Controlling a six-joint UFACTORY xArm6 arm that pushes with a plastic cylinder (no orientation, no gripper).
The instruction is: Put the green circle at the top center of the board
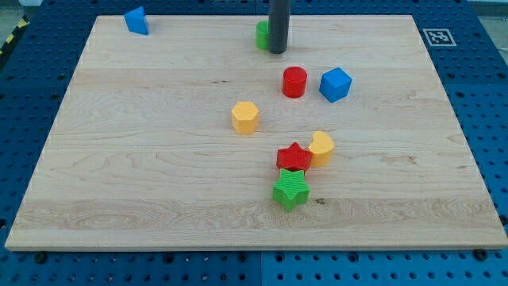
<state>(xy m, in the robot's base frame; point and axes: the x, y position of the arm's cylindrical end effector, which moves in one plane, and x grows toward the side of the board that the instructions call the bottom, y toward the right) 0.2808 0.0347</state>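
Observation:
The green circle (260,34) sits near the view's top centre of the wooden board (159,159), mostly hidden behind my dark rod. My tip (277,52) rests on the board right against the circle's right side, touching or nearly touching it. Only the circle's left part shows.
A red cylinder (294,82) and a blue cube (335,84) lie below and right of the tip. A yellow hexagon (245,117) is mid-board. A yellow heart (321,148), red star (294,156) and green star (290,189) cluster lower down. A blue block (136,21) sits top left.

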